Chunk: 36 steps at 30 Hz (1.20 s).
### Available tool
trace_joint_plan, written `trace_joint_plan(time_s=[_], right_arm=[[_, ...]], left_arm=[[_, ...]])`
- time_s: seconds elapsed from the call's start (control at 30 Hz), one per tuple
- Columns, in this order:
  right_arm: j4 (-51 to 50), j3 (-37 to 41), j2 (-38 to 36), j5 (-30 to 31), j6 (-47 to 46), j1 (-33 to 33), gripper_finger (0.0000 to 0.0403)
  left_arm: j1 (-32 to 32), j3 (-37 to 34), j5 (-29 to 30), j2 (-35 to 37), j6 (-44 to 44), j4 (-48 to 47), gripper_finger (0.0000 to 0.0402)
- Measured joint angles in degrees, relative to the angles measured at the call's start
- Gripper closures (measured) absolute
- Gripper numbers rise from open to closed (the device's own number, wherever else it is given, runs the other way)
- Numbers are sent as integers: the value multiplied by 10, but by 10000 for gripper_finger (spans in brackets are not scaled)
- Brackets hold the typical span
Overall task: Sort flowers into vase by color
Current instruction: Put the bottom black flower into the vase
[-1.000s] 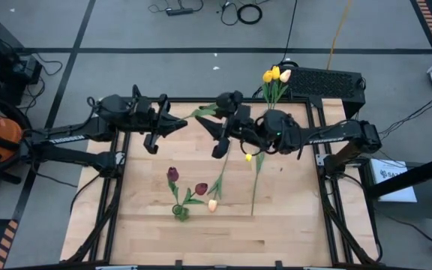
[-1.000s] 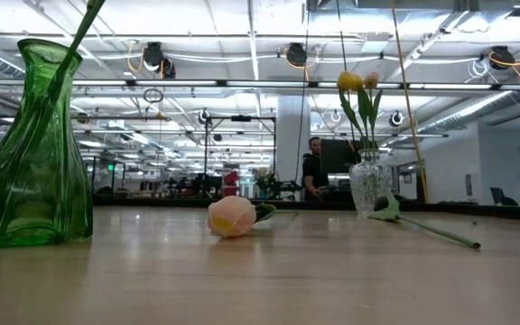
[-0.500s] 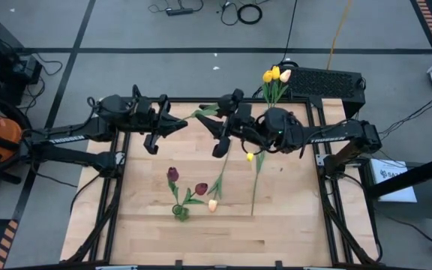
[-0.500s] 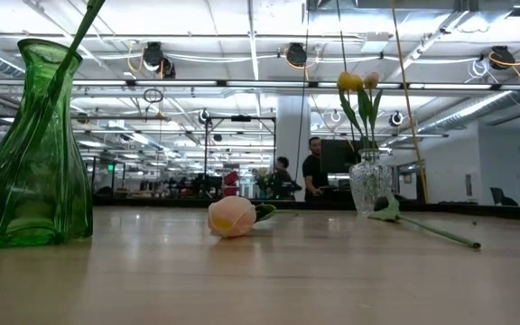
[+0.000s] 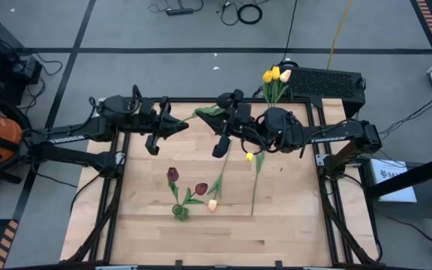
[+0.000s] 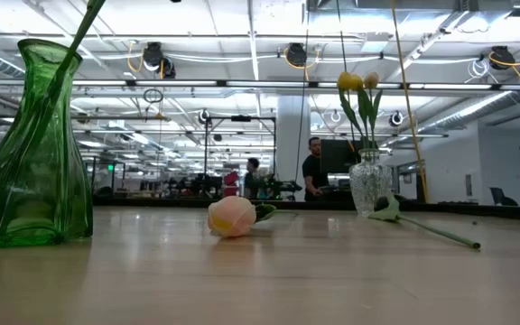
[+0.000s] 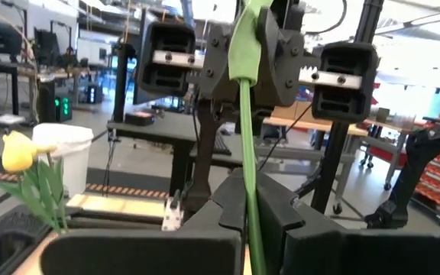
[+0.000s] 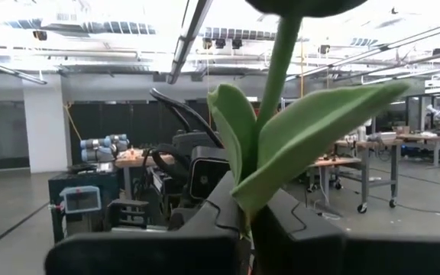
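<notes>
Above the far half of the pale wooden desk (image 5: 148, 225) the two dark arms meet tip to tip. The left pincer (image 5: 182, 124) is clamped shut on the thin green stem of an artificial tulip (image 7: 244, 145); in the left wrist view that stem runs up between its two dark fingers (image 7: 231, 200) and on into the other arm's head just beyond. The right pincer (image 5: 221, 124) faces it, also closed on the same flower: in the right wrist view the stem and two broad green leaves (image 8: 281, 145) rise straight out from between its fingers (image 8: 221, 206). From above, a green leaf (image 5: 201, 112) shows in the short gap between the two pincers. The colour of this flower's head cannot be told.

Below the right pincer, nearer the desk's front, a yellow-headed tulip (image 5: 250, 157) lies on the wood with its long stem pointing toward the front edge. Just beside it, on the left pincer's side, lies a cream-peach tulip (image 6: 231, 217), head down near the green glass vase (image 6: 30, 149). That vase holds two dark red tulips (image 5: 172, 174). Behind the right pincer, at the desk's far edge, a clear glass vase (image 6: 366, 183) holds yellow and cream tulips (image 5: 274, 75).

Far behind, a person (image 6: 312, 171) stands in the room.
</notes>
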<state>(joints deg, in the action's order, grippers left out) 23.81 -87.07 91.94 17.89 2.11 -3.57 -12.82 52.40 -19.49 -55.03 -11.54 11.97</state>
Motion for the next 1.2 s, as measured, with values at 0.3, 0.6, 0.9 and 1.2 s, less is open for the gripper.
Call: trace_joint_plan(time_s=[0.3,0.6,0.9,1.2], right_arm=[[-31,0,-4,2,-17,0,401],[-103,0,-23,2,-47,2,402],[-126,0,-25,-2,-73,6,403],[-157,0,-24,-5,-87,13,403]], left_arm=[[-1,0,-1,0,3,-25,378],[-3,0,0,0,-1,-24,259],[-3,50,2,-12,24,-112,224],[-3,159,-11,-91,63,-229,223]])
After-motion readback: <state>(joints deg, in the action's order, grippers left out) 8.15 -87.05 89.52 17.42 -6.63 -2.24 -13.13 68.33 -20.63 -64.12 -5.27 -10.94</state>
